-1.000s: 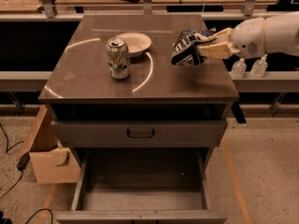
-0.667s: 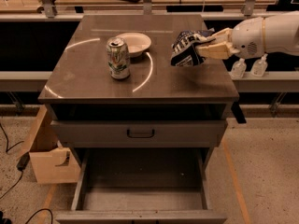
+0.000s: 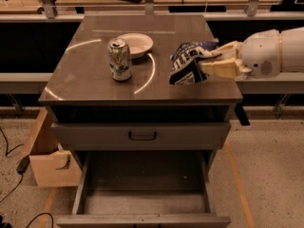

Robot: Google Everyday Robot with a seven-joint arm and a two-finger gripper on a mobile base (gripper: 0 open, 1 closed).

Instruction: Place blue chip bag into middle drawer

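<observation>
The pincer (image 3: 203, 66) reaches in from the right edge of the bench (image 3: 90, 82), clenched on the blue chip bag (image 3: 183, 68). It pinches the bag by its right side, so the crinkled body hangs leftward and free of the fingers. The bag sits over the bench top near the front right corner; whether its lower end touches the surface I cannot tell. A side grip like this should let the bag drop cleanly once let go.

A drink can (image 3: 119, 59) stands toward the middle, with a shallow bowl (image 3: 138, 43) just behind it, both well apart from the bag.

Below the front edge, the middle drawer (image 3: 142, 218) is pulled out, its floor bare, ready to receive. The closed drawer front (image 3: 95, 137) above it juts less, so I judge the arm must carry the bag forward past the edge, then down.
</observation>
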